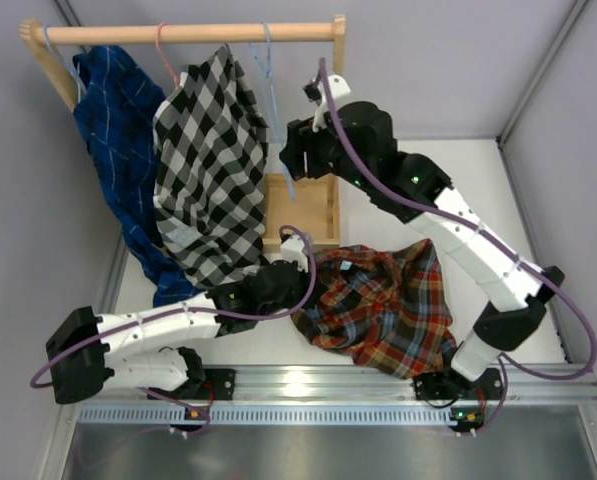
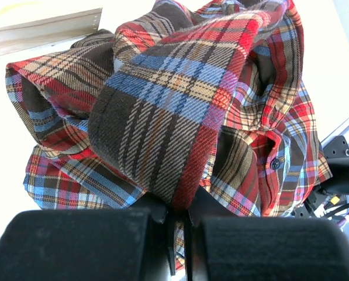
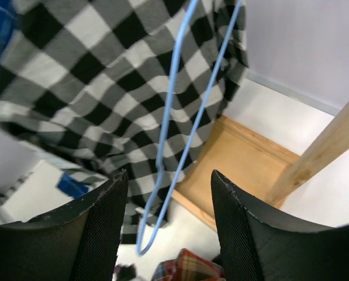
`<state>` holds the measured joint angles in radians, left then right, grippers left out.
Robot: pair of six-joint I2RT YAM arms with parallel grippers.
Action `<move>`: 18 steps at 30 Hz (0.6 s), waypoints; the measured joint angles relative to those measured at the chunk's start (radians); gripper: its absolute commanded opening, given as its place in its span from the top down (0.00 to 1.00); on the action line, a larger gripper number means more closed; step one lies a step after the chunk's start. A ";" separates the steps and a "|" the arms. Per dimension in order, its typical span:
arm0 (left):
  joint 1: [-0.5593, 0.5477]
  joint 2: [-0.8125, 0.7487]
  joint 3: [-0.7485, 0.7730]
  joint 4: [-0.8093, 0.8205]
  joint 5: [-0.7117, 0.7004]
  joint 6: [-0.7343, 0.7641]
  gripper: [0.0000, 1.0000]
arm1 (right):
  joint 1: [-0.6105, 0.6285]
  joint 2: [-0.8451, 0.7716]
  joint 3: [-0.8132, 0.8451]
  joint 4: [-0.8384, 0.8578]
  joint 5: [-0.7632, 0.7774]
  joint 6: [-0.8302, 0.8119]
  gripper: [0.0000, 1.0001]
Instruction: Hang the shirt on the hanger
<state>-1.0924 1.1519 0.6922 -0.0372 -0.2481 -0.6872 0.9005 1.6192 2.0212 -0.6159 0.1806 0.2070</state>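
The left gripper (image 2: pixel 177 225) fills the bottom of its wrist view. Its two black fingers are clenched on a fold of the plaid shirt (image 2: pixel 180 117), and the cloth rises out of the narrow gap between them. The rest of the plaid shirt lies in a crumpled heap on the white bench (image 1: pixel 478 170), close to the near edge and right of the middle, between the two arm bases. Its left side touches the left arm's tip.

The right arm reaches to the far edge, where a wooden rail (image 1: pixel 188 33) spans the bench. The right gripper (image 3: pixel 168 225) is released, fingers wide apart. The thin light-blue hanger (image 3: pixel 161 170) dangles between them, though I cannot tell whether either finger touches the wire. The hanger is bare and hooked on the rail near its right post, just beside a checked shirt (image 1: pixel 213 170). A blue shirt (image 1: pixel 118 130) hangs towards the far left corner. Below the hanger sits a shallow wooden tray (image 1: pixel 313 215).
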 measured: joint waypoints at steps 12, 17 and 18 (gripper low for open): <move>0.001 -0.013 -0.014 0.012 -0.026 -0.018 1.00 | -0.014 0.212 0.154 -0.113 0.129 -0.100 0.80; 0.001 -0.013 -0.013 0.012 -0.029 -0.017 1.00 | -0.029 0.216 0.161 -0.113 0.142 -0.108 1.00; 0.001 -0.013 -0.013 0.012 -0.029 -0.017 1.00 | -0.029 0.216 0.161 -0.113 0.144 -0.107 1.00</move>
<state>-1.0916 1.1389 0.6788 -0.0250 -0.2775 -0.7044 0.8719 1.8355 2.1826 -0.7292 0.3244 0.0998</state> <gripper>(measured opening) 0.030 0.036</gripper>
